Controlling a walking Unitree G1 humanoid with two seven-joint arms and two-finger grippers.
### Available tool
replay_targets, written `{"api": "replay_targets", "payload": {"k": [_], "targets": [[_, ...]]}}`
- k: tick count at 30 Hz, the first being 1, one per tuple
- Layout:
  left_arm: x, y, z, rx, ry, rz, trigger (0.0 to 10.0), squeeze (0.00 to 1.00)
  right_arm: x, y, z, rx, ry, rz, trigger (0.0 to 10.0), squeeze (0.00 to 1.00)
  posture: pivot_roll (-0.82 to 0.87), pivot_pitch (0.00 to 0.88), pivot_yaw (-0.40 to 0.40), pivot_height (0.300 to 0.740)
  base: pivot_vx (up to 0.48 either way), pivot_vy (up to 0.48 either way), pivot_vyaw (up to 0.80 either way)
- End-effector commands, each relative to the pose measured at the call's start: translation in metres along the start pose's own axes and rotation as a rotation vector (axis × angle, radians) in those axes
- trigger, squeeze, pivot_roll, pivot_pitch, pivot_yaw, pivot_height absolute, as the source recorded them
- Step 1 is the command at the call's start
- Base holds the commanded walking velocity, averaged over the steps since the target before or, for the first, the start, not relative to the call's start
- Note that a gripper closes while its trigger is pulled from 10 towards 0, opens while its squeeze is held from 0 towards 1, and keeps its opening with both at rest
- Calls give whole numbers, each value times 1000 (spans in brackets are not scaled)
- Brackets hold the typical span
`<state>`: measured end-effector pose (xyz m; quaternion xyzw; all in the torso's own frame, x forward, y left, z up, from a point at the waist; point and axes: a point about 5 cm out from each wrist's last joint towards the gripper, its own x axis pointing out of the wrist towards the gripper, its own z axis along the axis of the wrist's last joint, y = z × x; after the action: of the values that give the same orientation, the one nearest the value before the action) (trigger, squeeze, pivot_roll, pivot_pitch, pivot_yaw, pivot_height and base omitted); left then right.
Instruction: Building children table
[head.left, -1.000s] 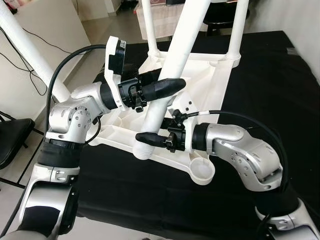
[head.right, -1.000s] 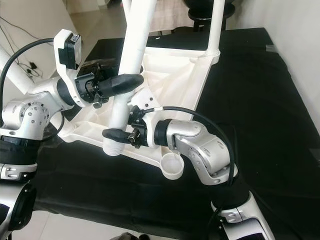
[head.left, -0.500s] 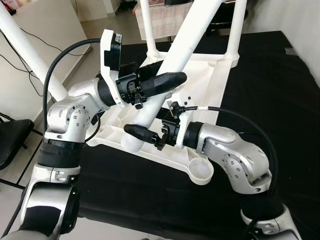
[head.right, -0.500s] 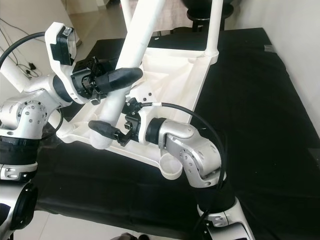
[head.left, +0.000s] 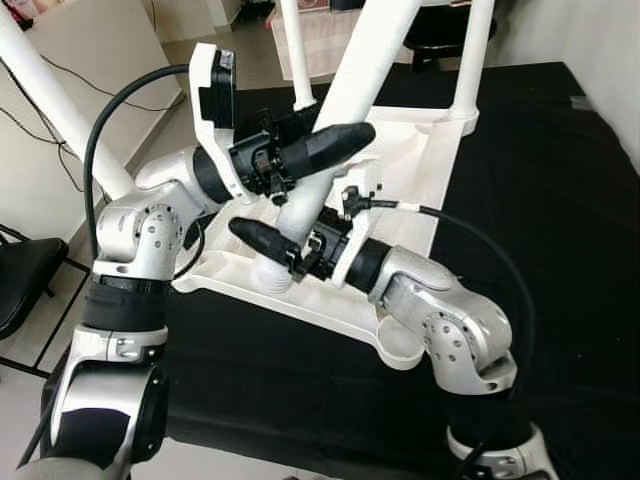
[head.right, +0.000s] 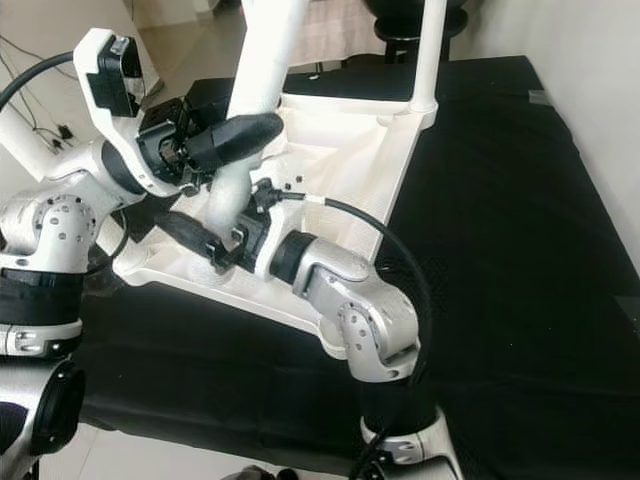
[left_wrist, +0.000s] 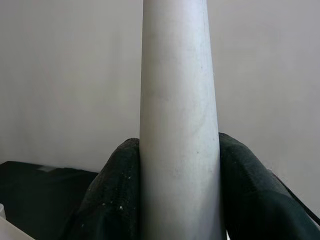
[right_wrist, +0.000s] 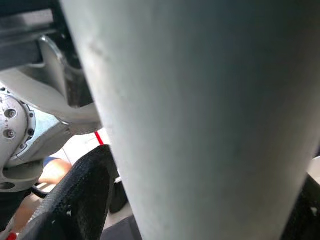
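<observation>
A white children's table top (head.left: 425, 170) lies upside down on a black cloth. Two white legs (head.left: 475, 55) stand in its far corner sockets. A third, loose leg (head.left: 350, 80) leans steeply over the top, its threaded lower end (head.left: 268, 276) over the near edge, between the two near corners. My left gripper (head.left: 335, 150) is shut on this leg at mid height, and in the left wrist view its fingers (left_wrist: 112, 200) flank the leg (left_wrist: 180, 125). My right gripper (head.left: 265, 243) is shut on the same leg (right_wrist: 200, 125) just above the lower end.
An empty round socket (head.left: 398, 345) sits at the top's near right corner. A thick white pole (head.left: 60, 100) slants along the left side, with a black chair (head.left: 20, 270) below it. The black cloth (head.left: 560, 200) stretches bare to the right.
My right gripper has risen with the leg's lower end. My left gripper has risen slightly. The leg stays held by both.
</observation>
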<state>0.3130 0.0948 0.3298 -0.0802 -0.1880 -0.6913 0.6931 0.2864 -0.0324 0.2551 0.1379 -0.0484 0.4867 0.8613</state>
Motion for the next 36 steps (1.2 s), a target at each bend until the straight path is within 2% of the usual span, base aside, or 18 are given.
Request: {"api": "replay_targets", "payload": {"k": [1,7,16,17,18,19,21,23,24,25,26,27,28,30,34,36], "targets": [[30,-18,-15,-57,35,-172,0,0,16,18,2,18,-12,71,0,0,-153,105,153,740,0,0,0],[29,-15,-10,-47,16,-156,0,0,18,21,3,39,-43,67,0,0,-152,107,155,740,0,0,0],[29,-12,-8,-31,-10,-109,0,0,17,15,6,45,-74,32,0,0,-148,111,158,740,0,0,0],[29,-6,-7,-26,-23,-53,10000,725,16,13,7,40,-78,19,0,0,-148,113,158,740,0,0,0],[27,-1,-4,-28,-50,2,10000,1000,15,9,7,26,-73,3,0,0,-149,114,159,740,0,0,0],[24,4,0,-20,-76,52,10000,1000,14,6,6,12,-66,-14,0,0,-150,115,159,740,0,0,0],[24,4,0,-20,-76,52,10000,1000,14,6,6,12,-66,-14,0,0,-150,115,159,740,0,0,0],[16,16,14,5,-146,171,10000,1000,9,-4,5,-25,-48,-60,0,0,-145,118,157,740,0,0,0],[16,16,14,5,-146,171,10000,1000,9,-4,5,-25,-48,-60,0,0,-145,118,157,740,0,0,0],[8,24,26,41,-182,251,10000,1000,4,-13,6,-54,-36,-96,0,0,-145,122,156,740,0,0,0],[8,24,26,41,-182,251,10000,1000,4,-13,6,-54,-36,-96,0,0,-145,122,156,740,0,0,0],[-1,29,38,75,-219,320,10000,1000,-1,-21,7,-75,-28,-129,0,0,-143,123,154,740,0,0,0],[-17,34,62,155,-276,433,10000,1000,-10,-36,9,-118,-12,-199,0,0,-141,126,152,740,0,0,0],[-21,34,70,176,-298,464,10000,1000,-13,-41,9,-133,-6,-223,0,0,-141,126,152,740,0,0,0],[-41,34,108,356,-369,691,10000,1000,-33,-73,21,-200,-35,-424,0,0,-137,132,149,740,0,0,0],[-44,32,111,375,-379,714,10000,1000,-37,-79,25,-208,-51,-466,0,0,-138,132,149,740,0,0,0]]}}
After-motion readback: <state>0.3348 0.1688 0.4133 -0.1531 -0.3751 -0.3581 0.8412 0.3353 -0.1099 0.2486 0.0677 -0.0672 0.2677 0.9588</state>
